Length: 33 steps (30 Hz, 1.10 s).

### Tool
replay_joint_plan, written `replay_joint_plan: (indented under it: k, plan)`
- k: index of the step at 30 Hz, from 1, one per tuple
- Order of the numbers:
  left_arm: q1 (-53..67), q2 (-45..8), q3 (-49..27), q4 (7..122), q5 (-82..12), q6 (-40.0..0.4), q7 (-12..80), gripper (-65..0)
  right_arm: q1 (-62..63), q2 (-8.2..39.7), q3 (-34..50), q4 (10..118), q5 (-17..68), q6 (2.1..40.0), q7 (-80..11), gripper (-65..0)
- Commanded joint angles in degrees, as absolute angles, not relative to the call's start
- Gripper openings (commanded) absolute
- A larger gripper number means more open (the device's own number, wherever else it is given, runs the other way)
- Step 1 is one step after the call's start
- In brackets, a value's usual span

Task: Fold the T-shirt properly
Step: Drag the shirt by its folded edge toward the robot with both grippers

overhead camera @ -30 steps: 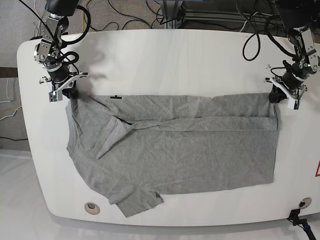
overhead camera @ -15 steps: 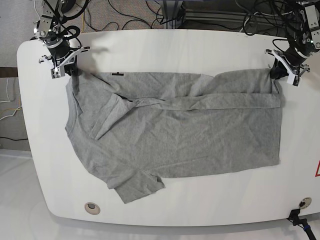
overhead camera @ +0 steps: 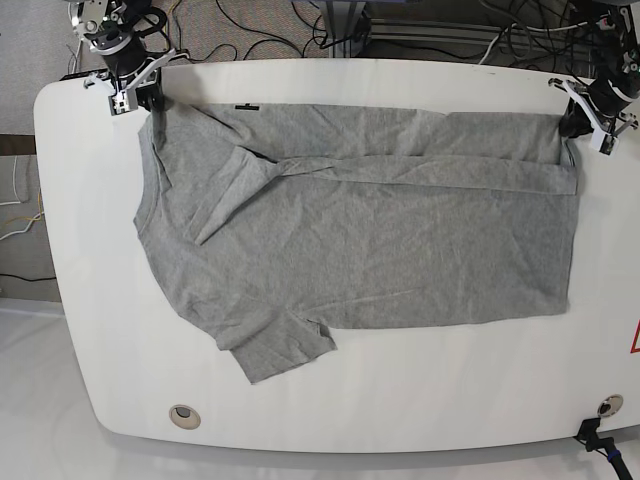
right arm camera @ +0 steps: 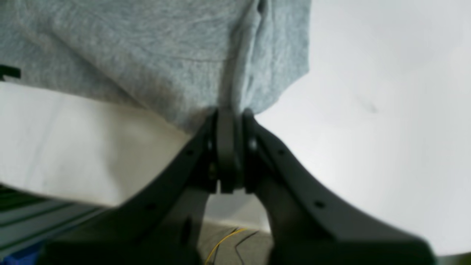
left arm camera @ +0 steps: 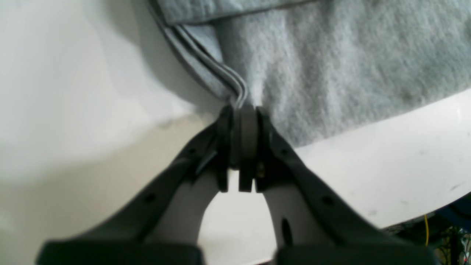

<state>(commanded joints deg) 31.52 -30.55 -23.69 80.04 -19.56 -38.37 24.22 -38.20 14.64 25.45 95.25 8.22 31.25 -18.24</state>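
Two grippers, left (left arm camera: pixel 241 147) and right (right arm camera: pixel 232 147), each pinch one end of one grey T-shirt (overhead camera: pixel 400 250).

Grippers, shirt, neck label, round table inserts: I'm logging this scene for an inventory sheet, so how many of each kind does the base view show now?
Grippers: 2
T-shirt: 1
Dark neck label: 1
Round table inserts: 2
Total: 6
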Motion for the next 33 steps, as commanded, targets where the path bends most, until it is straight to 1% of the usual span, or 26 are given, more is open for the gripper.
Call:
replay_joint_plan:
  k: [3,13,29,30,31,33]
  plan:
    - [32.92,-30.99,-24.75,80.04,-19.56,-38.37,24.22,-65.0,-39.25,14.64,25.45,95.34,8.22,31.25,-18.24,-65.0]
    - [37.76,-31.08,-24.84,80.04,-19.47,-38.37,24.48,-65.0,-44.09,14.37,25.45,97.80,8.22,31.25,-18.33,-65.0]
    - [38.46,-31.16,-24.84,80.04,-19.47,-38.37,24.57,-65.0,-43.56,14.37,25.54,97.80,8.13,30.99,-18.33,-65.0]
    - [38.46,-31.16,-24.84,80.04,-19.47,-38.37,24.57,-57.8,-43.56,14.37,25.54,97.80,8.13,30.99,-18.33,-65.0]
    - [38.46,-31.16,-24.84,80.04,-19.47,-38.29,24.57,-46.5,-43.56,14.37,26.33,98.24,8.22,30.99,-18.33,-65.0]
    - [38.46,-31.16,-24.92,80.04,-19.56,-38.11,24.48,-31.3,-43.56,14.11,28.00,99.21,8.22,31.08,-18.33,-58.1]
